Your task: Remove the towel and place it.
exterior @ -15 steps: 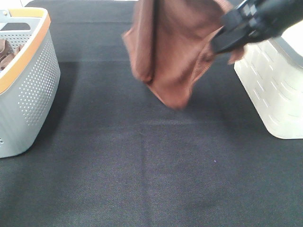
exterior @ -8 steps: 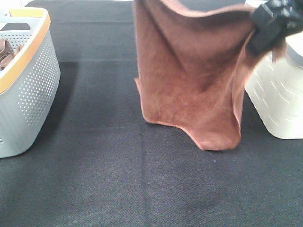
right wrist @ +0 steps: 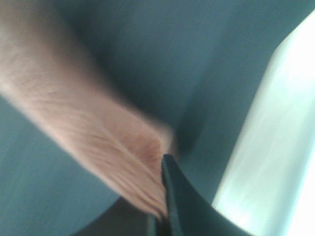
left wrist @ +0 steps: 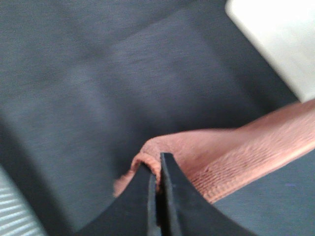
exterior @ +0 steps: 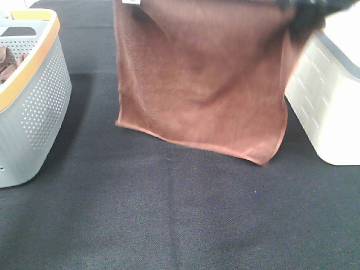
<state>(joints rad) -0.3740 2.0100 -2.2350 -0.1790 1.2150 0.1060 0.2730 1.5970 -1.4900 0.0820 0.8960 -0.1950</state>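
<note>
The rust-brown towel (exterior: 202,84) hangs spread flat above the black table, with its lower hem just over the cloth surface. A small white tag (exterior: 132,1) shows at its upper left corner. My right gripper (exterior: 306,14) is shut on the upper right corner, at the top edge of the high view. My left gripper (left wrist: 158,172) is out of the high view. In its wrist view its jaws are pinched shut on a bunched towel corner (left wrist: 231,157). The right wrist view is blurred but shows my right gripper (right wrist: 165,196) shut on the towel (right wrist: 98,132).
A grey perforated basket (exterior: 39,95) with an orange rim stands at the left, with brown cloth (exterior: 5,62) inside it. A white basket (exterior: 332,112) stands at the right, close behind the towel's right edge. Black cloth (exterior: 180,214) covers the table.
The towel has gone from a bunched hanging bundle to a wide flat sheet. Its left edge has moved left and the right gripper has moved up and to the right.
</note>
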